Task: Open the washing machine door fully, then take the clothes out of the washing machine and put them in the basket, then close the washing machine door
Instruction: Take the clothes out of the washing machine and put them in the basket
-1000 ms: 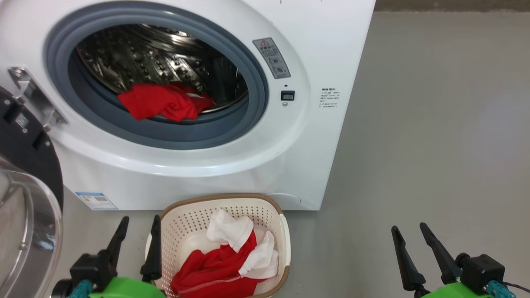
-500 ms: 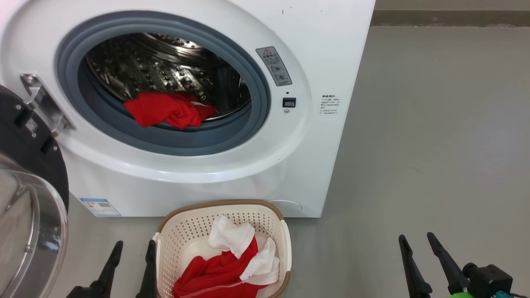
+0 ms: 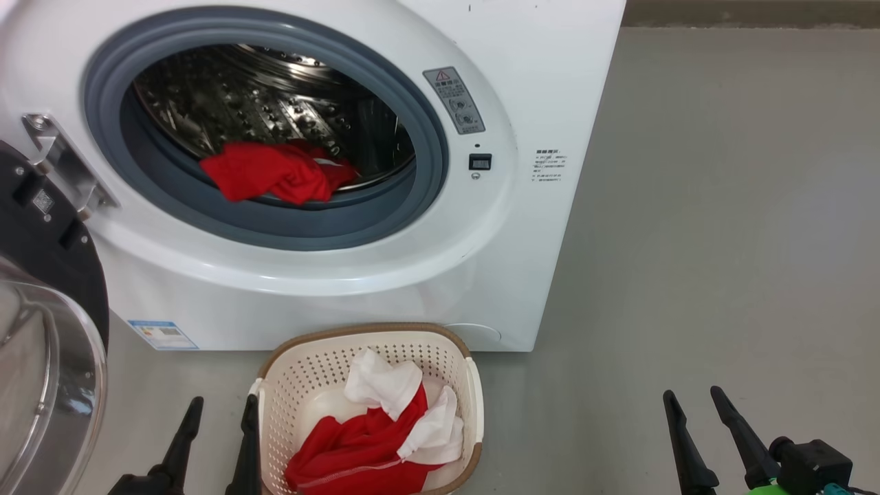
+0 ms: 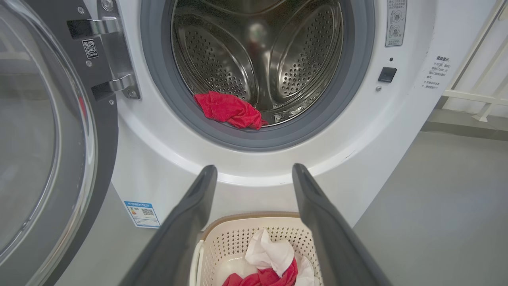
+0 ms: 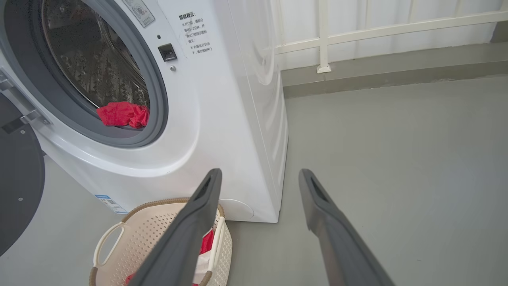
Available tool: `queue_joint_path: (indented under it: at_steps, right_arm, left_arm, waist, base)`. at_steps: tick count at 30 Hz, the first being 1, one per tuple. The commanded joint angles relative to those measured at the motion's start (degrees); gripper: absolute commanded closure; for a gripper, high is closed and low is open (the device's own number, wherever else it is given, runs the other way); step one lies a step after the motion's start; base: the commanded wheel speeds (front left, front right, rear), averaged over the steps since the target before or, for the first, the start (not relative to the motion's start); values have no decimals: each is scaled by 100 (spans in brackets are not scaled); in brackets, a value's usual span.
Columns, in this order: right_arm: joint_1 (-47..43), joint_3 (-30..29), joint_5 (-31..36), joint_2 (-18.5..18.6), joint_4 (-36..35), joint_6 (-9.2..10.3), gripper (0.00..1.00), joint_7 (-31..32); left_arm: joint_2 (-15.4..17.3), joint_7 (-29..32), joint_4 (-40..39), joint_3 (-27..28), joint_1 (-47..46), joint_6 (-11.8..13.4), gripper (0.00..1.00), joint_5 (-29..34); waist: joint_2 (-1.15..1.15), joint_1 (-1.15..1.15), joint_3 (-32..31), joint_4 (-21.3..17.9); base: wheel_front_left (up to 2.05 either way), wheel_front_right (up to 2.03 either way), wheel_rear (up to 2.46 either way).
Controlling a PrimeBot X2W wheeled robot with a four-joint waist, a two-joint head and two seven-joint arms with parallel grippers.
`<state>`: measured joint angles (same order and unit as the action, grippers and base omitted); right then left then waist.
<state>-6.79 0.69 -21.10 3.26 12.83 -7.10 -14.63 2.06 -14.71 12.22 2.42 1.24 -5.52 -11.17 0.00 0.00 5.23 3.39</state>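
Clothes [image 3: 375, 440] of soft bright red fabric with crumpled white parts lie heaped in a small cream-white perforated plastic basket [image 3: 302, 371] with a brown woven-look rim, at the lower centre of the head view. It sits on a smooth grey floor [image 3: 687, 240] just before a large white front-loading washing machine [image 3: 536, 82]. A rumpled red piece [image 3: 271, 180] lies at the lip of the perforated steel drum [image 3: 240, 103], against the grey rubber ring [image 3: 412, 206], at centre left. The round washing machine door [image 3: 41, 330], with its glossy black rim and bulging clear glass bowl, stands wide open at the left edge on a bright metal hinge [image 3: 62, 165]. At bottom left the left gripper [image 3: 223, 400] shows two long, dark, tapered fingers, jaws apart and empty, one finger just beside the basket's wall. At bottom right the right gripper [image 3: 692, 392], jaws likewise apart and empty, hangs over bare floor, well apart from the basket.
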Motion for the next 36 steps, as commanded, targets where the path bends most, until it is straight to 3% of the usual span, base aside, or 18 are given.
queue_joint_path:
  at_steps: [1,10,19,28,36]
  right_arm:
    - [204,106,18,53,-152,-39,0,-37]
    - [413,93,26,35,-186,-39,0,-37]
    - [902,212,30,15,-228,-39,0,-37]
    - [1488,343,20,1,-278,-39,0,-37]
    - [1810,422,-6,-18,-324,-39,0,-37]
  left_arm:
    - [82,-29,-156,168,-105,31,0,-36]
    - [82,-29,6,-13,-594,-5,0,3]
    - [82,-29,462,-57,-1930,-97,0,188]
    - [103,-29,1440,188,-3529,-147,0,175]
    - [314,-29,2378,287,-4587,-176,0,319]
  waist:
    - [0,0,30,-2]
    - [0,0,331,18]
    - [0,0,1116,-120]
    - [0,0,2039,-386]
    - [0,0,2602,-600]
  base:
    - [0,0,0]
    - [0,0,0]
    - [0,0,0]
    - [0,0,0]
    - [0,0,0]
